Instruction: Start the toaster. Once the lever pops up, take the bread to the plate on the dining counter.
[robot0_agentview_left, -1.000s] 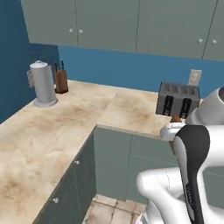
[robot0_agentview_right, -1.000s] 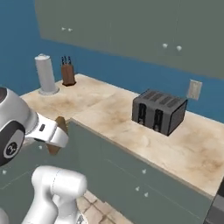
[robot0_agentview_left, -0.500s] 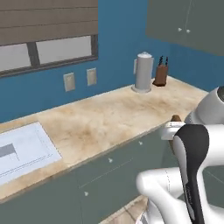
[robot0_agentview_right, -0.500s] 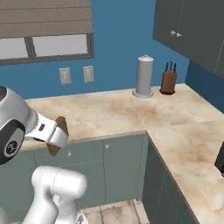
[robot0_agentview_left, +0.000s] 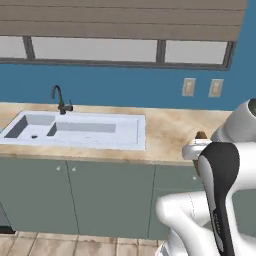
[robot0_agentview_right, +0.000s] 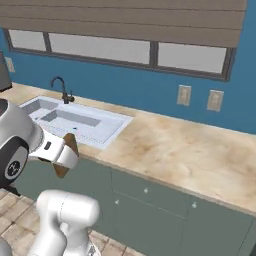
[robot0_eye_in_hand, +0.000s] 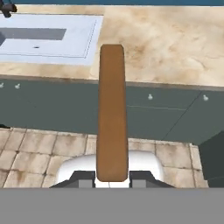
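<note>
Hand view: the gripper (robot0_eye_in_hand: 112, 180) is clamped on the bread (robot0_eye_in_hand: 112, 111) — a brown slice seen edge-on, carried in the air in front of the grey-green cabinet fronts (robot0_eye_in_hand: 52, 103). Beyond it lies the marble worktop (robot0_agentview_left: 167, 130) with a white sink (robot0_agentview_left: 75, 130) and dark faucet (robot0_agentview_left: 60, 99) — below a blue wall and window.

The thin brown slice of bread (robot0_eye_in_hand: 113, 111) stands between the gripper's (robot0_eye_in_hand: 112, 178) fingertips. The white inset sink (robot0_agentview_left: 75, 130) lies at ten o'clock in the beige marble worktop (robot0_agentview_right: 180, 155), the dark curved faucet (robot0_agentview_left: 60, 99) behind it. Two wall outlets (robot0_agentview_right: 200, 98) sit at two o'clock.
</note>
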